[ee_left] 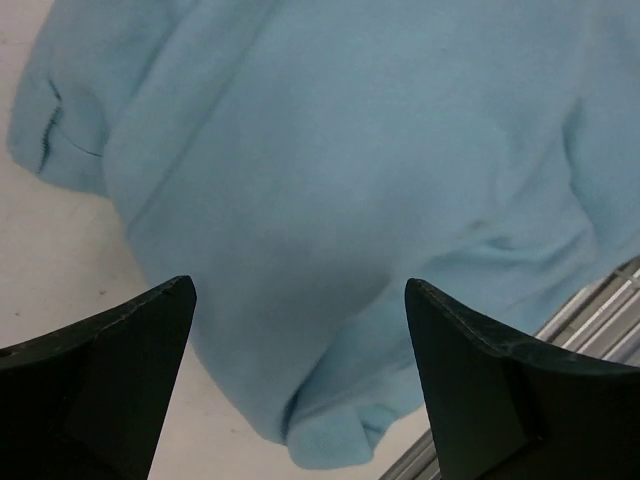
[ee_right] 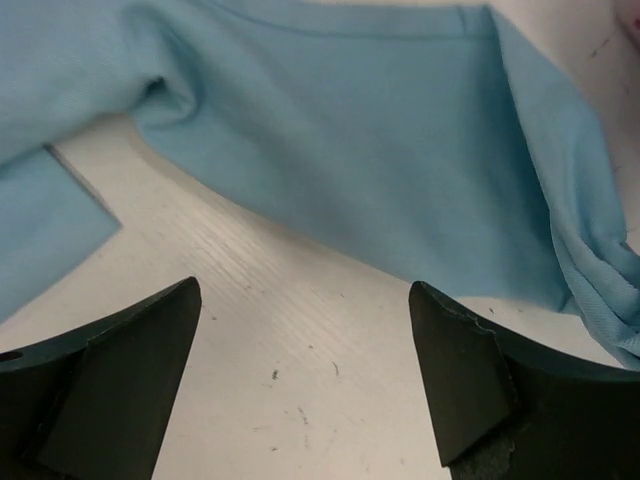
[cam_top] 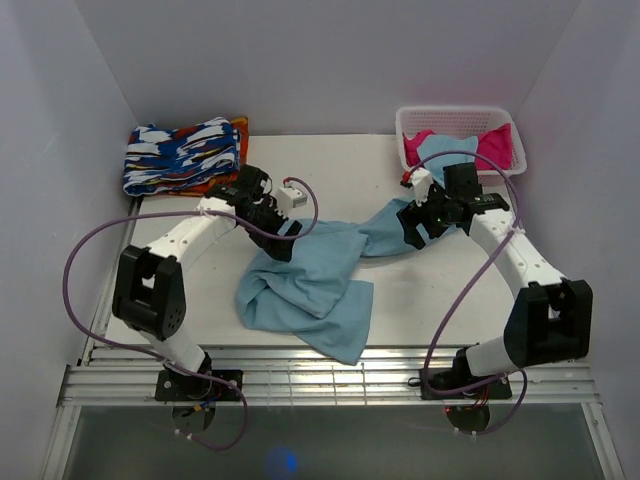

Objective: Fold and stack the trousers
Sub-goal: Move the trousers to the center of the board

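The trousers lie crumpled in a loose heap on the middle of the white surface. Their near corner reaches the slatted metal strip along the near edge. One leg stretches away to the right and far, toward the white basket in the far right corner. A bright pink garment sits in the basket with a light-blue piece beside it. The right arm hides whether that piece joins the leg.

The left arm reaches in from the left, and the left jaws are over the far left part of the heap. The left wrist view shows them spread wide with the cloth filling the space beneath and between them. They pinch nothing, and I cannot tell whether the tips touch the cloth.

The right jaws are over the stretched leg, near the basket. The right wrist view shows them spread wide too, holding nothing. Bare surface lies under them, and the leg lies just past the tips.

A folded blue, white and orange patterned cloth rests in the far left corner, well apart from the trousers.
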Robot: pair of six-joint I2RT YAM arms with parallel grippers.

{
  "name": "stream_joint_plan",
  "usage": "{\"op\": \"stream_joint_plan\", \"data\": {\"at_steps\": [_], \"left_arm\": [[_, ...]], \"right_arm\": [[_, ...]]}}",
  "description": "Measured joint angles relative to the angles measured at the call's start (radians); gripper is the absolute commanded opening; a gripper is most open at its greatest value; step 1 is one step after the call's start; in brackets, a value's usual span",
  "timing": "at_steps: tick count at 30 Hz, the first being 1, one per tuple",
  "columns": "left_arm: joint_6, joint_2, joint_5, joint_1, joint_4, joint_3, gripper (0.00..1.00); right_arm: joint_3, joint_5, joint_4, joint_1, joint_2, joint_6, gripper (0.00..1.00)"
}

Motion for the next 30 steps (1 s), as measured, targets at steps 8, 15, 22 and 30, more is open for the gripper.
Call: {"op": "stream_joint_plan", "data": {"at_steps": [8,15,22,30], "left_arm": [[-0.029,0.138,-0.072,0.017,0.018,0.127,0.96],[-0.08,0.14,-0.071,0.051,0.034,0.147,0.98],[-0.087,0.245,-0.067,0.129,0.014,0.216,0.98],[-0.084,0.301,-0.017,0.182,-0.014,0.213,0.86]], "right_arm": [[0.081,0.116,0.019,-0.215,0.128,-0.038,0.92],[0.23,0.163,0.132,-0.321,0.115,0.058,0.93],[0.238,0.175,0.112,-0.332,0.257,0.124,0.95],[0.259,0.038,0.054,-0.423,0.388,0.193,0.33]]}}
